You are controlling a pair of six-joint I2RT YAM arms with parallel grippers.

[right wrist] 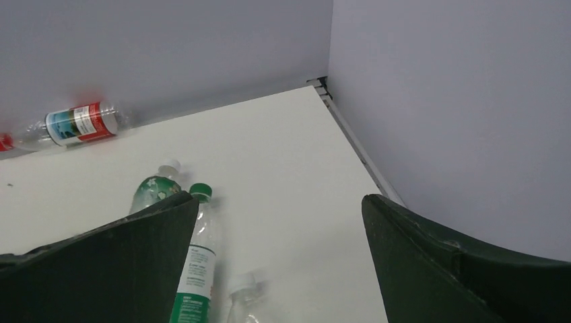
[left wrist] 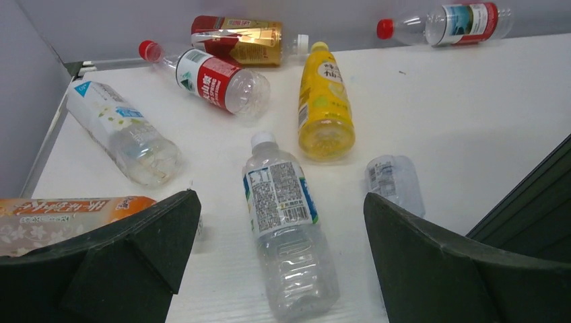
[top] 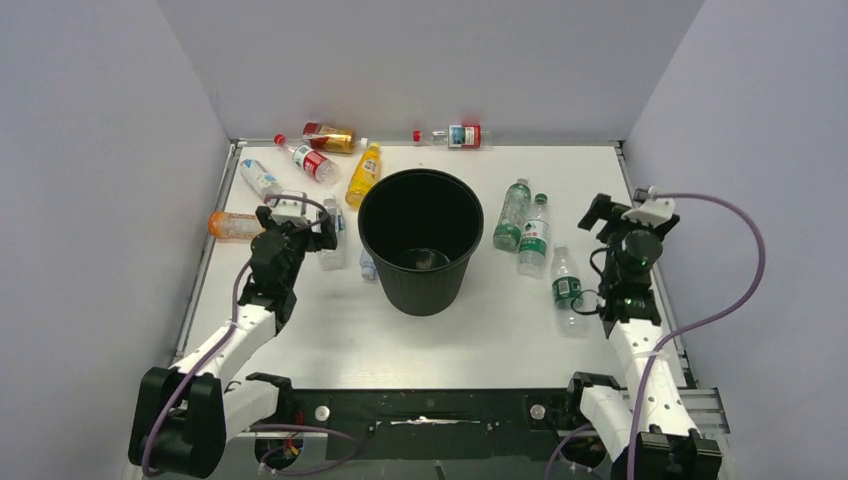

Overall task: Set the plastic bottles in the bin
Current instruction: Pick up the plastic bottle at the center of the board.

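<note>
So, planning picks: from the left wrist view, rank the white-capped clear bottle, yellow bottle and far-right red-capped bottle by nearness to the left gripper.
1. White-capped clear bottle, directly ahead of the left gripper.
2. Yellow bottle, beyond it, centre.
3. Far-right red-capped bottle, farthest back.

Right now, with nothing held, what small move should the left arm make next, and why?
Probably lower the left jaws straight down over the clear bottle: they stand open, it lies centred between them, lengthwise, near the bin.

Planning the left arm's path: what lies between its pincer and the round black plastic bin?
In the left wrist view: a white-capped clear plastic bottle and a second clear bottle.
</note>
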